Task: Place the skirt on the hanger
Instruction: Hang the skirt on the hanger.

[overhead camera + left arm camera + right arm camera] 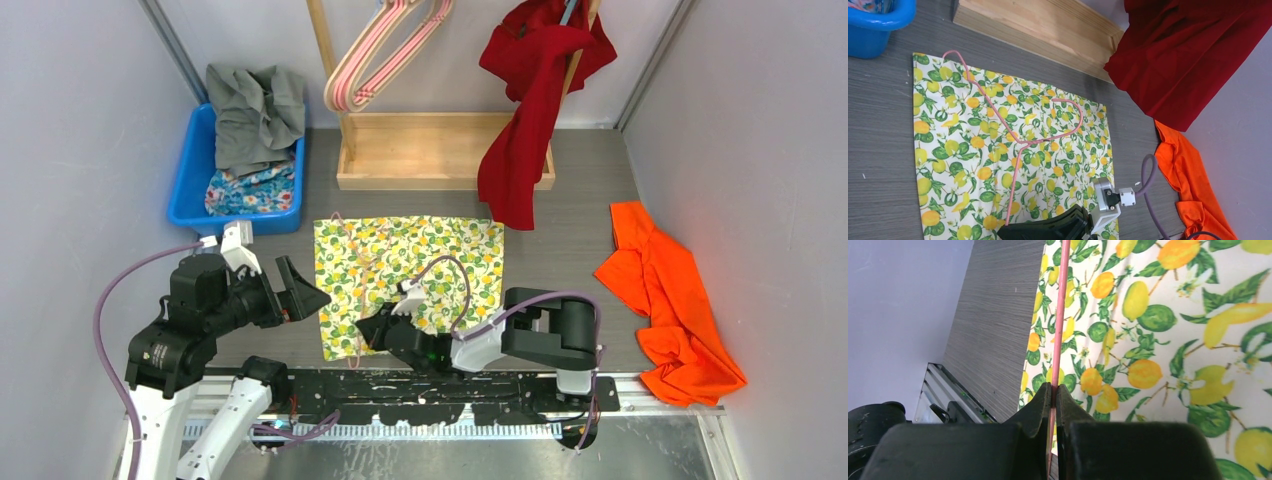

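**Containers.** A blue bin [185, 205] stands at the far left of the worktop [570, 235]. It holds a crumpled gray garment [255, 110] heaped above the rim, with a blue flowered cloth [250, 190] under it. Beside the bin is a wooden rack base [440, 150], shaped like a shallow box. Pink hangers [385, 50] hang from its left post and a red garment [525, 110] drapes from its right post down onto the worktop.

**Task items.** The lemon-print skirt [400, 260] lies spread flat on the worktop, just in front of the rack base and between the two arms. One pink hanger [1018, 137] lies on top of it. An orange garment [670, 300] lies crumpled at the right edge, well apart from the skirt.

**Hands.** The left hand [300, 290] hovers at the skirt's left edge with jaws spread wide, holding nothing. The right hand [1054, 390] is at the skirt's near edge, jaws pinched narrow on the hanger's thin rod.

**Differences between views.**
- The top view shows the bin's contents and the full rack; the hanger is faint there.
- The left wrist view shows most of the hanger's outline on the print, its lower arm running on past the right hand out of view, but only a corner of the bin.
- The right wrist view alone shows the rod clamped between the fingers [1035, 412].
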### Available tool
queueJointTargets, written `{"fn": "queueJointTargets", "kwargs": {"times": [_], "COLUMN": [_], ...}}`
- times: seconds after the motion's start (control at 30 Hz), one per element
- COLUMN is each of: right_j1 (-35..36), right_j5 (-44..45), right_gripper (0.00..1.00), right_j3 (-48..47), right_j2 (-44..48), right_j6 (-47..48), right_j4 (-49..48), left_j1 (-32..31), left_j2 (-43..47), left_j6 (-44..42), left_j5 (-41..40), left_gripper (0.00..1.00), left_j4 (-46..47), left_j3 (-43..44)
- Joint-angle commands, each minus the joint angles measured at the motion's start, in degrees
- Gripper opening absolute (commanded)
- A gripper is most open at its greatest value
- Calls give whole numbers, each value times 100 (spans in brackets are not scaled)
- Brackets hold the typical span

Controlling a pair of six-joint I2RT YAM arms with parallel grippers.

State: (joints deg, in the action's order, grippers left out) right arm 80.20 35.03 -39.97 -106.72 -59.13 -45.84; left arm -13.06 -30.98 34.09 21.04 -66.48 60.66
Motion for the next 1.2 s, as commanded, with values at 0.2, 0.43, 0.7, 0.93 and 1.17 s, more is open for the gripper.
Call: {"fn": "queueJointTargets", "kwargs": {"times": [0.2,0.43,0.7,0.93,1.17], "right_j1": [28,31,68,93,152], "right_j5": [479,516,672,822,1062], "right_gripper": [1,1,1,1,1], "right_j3": [528,818,1072,1383,1813], "right_j2": [557,695,915,1114,1407], "right_j6": [-103,-137,-139,-195,-266], "right_j4": [-14,-45,-9,-30,-31], "left_j1": [0,2,-2,1,-12], "left_j2": [-56,-167,-298,-409,-644], "left_j6": [103,414,449,589,742], "left_j5": [147,273,250,306,370], "left_gripper": [97,96,96,95,95], "left_j4": [808,1780,1897,2278,2731], "left_j3": [-735,-1906,-1970,-2139,-2432]}}
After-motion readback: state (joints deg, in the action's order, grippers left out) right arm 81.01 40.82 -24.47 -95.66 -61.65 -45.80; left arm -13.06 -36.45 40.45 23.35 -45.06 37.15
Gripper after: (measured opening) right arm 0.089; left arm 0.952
